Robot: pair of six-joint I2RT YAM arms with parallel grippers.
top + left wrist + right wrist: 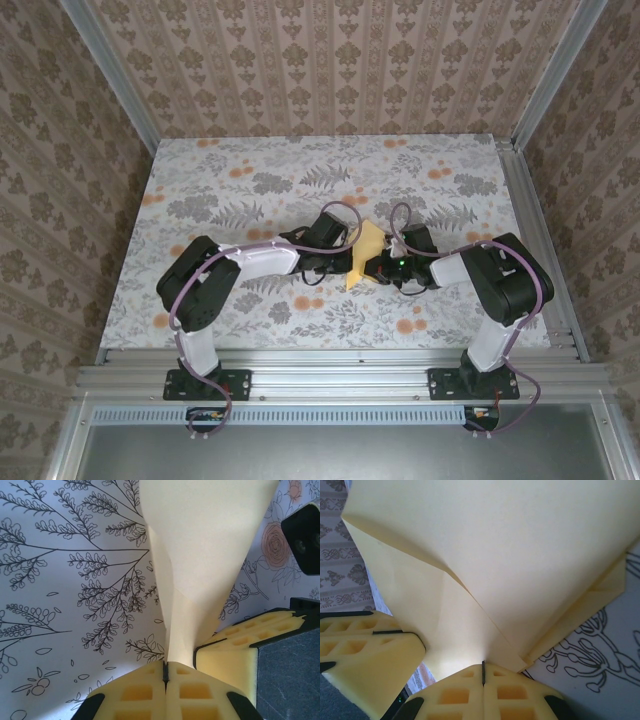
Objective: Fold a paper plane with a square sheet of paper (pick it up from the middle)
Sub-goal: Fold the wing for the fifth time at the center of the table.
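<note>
Above floral table (200, 180), folded paper (364, 255) tight between left gripper (165, 672) and right gripper (483, 670)

We see pale-yellow folded paper (364, 256), a white table cover (200, 185) printed with grey ferns and orange flowers, beige damask-patterned walls (330, 70), black-and-white arms (262, 260) with lilac cables (343, 205), and yellow finger pads (135, 695).

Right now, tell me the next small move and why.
Probably lower the paper flat onto the table. The left pincer and right pincer are both shut on opposite sides of it, facing each other, holding it up. Its folds look only loosely creased, so they likely need pressing against the surface.
</note>
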